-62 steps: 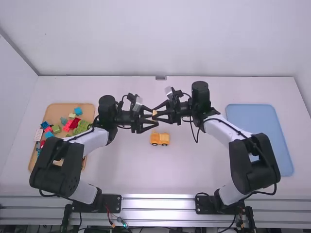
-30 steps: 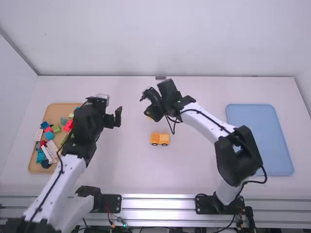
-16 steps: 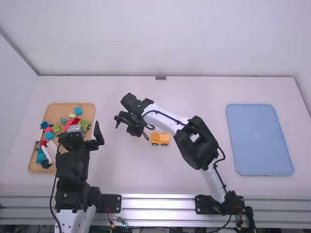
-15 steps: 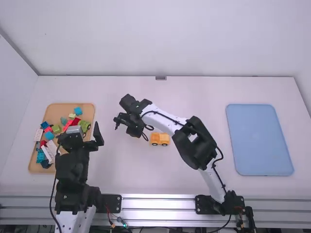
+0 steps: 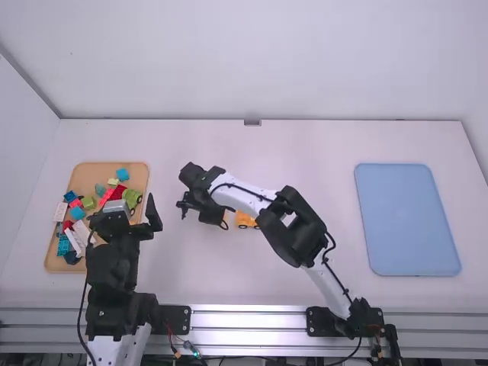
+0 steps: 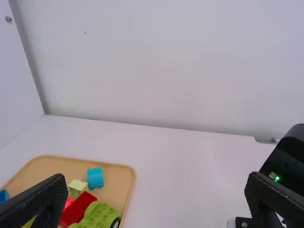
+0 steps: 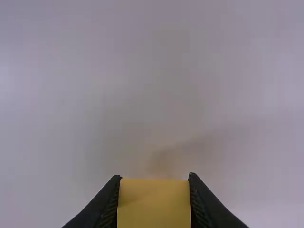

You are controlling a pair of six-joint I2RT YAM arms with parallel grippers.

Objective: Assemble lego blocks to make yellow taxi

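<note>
Blocks (image 6: 78, 209): no text that can be read
Tan tray (image 6: 126, 178): no readable label or number
Blue tray (image 5: 408, 221): no readable sign or number
Table (image 5: 305, 152): no readable writing
Right arm (image 5: 293, 232): no brand or lettering that can be read

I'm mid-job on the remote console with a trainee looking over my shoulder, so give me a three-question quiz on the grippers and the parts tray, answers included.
1. True or false: the left gripper is open.
2. Pick one. The block held by the right gripper is: A) red; B) yellow; C) blue.
3. Fill in the colour: the green wheeled block lies in the ____ tray.

Key: 1. true; 2. B; 3. tan
</note>
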